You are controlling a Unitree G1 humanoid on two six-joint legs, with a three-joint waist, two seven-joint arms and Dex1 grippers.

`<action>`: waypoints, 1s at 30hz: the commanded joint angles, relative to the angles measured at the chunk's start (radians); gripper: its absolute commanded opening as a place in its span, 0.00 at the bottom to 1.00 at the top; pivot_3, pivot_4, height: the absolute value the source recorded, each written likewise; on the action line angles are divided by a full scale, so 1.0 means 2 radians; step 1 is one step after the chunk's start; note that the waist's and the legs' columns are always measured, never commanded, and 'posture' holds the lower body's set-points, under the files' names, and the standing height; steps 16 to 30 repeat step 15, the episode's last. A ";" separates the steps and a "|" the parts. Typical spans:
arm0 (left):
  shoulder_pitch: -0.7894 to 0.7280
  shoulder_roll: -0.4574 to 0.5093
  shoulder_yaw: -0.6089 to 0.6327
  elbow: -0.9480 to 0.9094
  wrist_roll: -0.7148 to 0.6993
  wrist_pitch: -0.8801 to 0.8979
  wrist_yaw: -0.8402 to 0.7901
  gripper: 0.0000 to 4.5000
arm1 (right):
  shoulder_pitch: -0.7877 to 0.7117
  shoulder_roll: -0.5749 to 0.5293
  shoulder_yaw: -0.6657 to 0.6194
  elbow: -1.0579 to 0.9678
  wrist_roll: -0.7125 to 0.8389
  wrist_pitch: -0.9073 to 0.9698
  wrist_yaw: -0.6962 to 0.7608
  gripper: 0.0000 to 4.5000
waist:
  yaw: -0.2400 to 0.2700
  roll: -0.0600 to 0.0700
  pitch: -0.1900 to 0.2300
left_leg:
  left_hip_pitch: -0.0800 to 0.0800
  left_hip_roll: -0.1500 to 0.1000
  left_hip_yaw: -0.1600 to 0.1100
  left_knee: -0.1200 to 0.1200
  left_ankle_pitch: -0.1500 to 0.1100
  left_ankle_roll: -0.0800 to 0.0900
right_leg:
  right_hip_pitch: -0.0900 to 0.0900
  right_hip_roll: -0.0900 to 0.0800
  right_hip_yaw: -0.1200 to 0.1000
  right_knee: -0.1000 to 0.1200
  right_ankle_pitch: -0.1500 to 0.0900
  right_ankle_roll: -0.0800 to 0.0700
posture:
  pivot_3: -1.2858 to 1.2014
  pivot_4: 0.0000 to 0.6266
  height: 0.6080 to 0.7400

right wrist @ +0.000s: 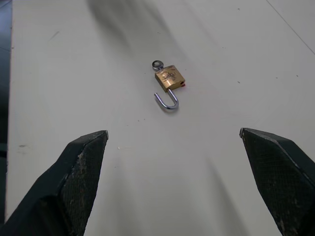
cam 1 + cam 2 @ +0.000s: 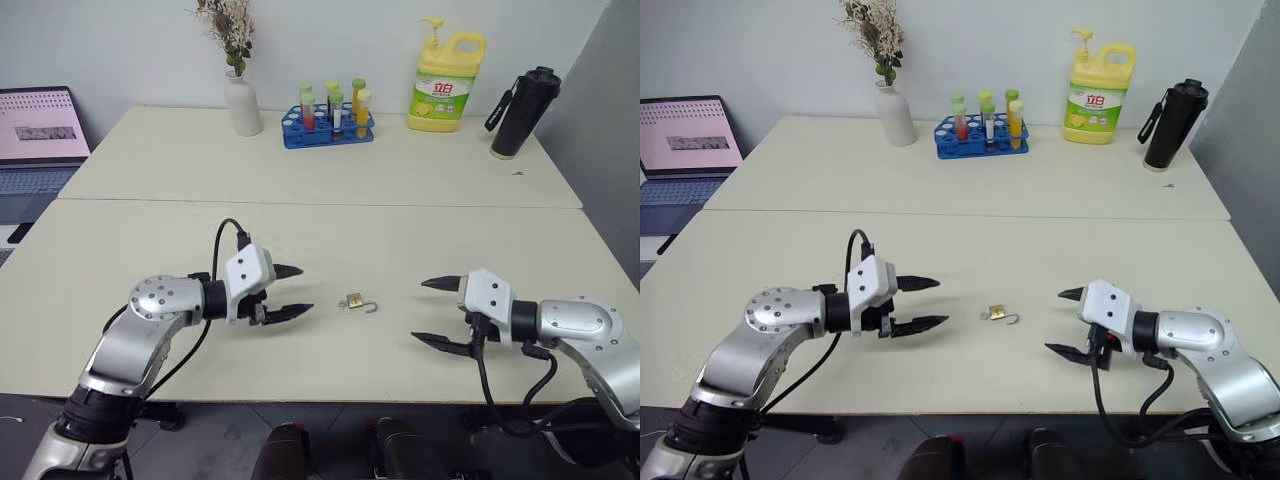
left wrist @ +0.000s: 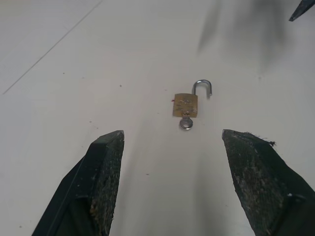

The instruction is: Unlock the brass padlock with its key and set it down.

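Flat on the near table (image 2: pixel 150 240) lies the brass padlock (image 2: pixel 352 300), its silver shackle swung open at one end and the key (image 3: pixel 185 122) sitting in the keyhole at the opposite end of the body. It rests between the two grippers, touching neither. The left gripper (image 2: pixel 287 292) hovers just to its left, fingers spread with nothing between them, tips aimed at the lock. The right gripper (image 2: pixel 432 312) stands somewhat farther off on the other side, its fingers spread wide and empty too. At the back of the far table stand a white vase (image 2: pixel 241 103), a blue tube rack (image 2: pixel 328 127), a yellow detergent bottle (image 2: pixel 446 83) and a black flask (image 2: pixel 521 112). A laptop (image 2: pixel 38 135) sits off to the left.
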 commanded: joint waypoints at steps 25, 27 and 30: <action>0.018 0.034 0.013 -0.049 -0.037 0.022 -0.041 0.74 | -0.027 0.000 -0.001 0.013 0.005 -0.030 0.022 1.00 | -0.001 0.000 0.000 | 0.000 0.000 0.000 0.000 0.000 0.000 | 0.000 0.000 0.000 0.000 0.000 0.000 | 0.52 0.24 1.00; 0.018 0.034 0.013 -0.049 -0.037 0.022 -0.041 0.74 | -0.027 0.000 -0.001 0.013 0.005 -0.030 0.022 1.00 | -0.001 0.000 0.000 | 0.000 0.000 0.000 0.000 0.000 0.000 | 0.000 0.000 0.000 0.000 0.000 0.000 | 0.52 0.24 1.00; 0.018 0.034 0.013 -0.049 -0.037 0.022 -0.041 0.74 | -0.027 0.000 -0.001 0.013 0.005 -0.030 0.022 1.00 | -0.001 0.000 0.000 | 0.000 0.000 0.000 0.000 0.000 0.000 | 0.000 0.000 0.000 0.000 0.000 0.000 | 0.52 0.24 1.00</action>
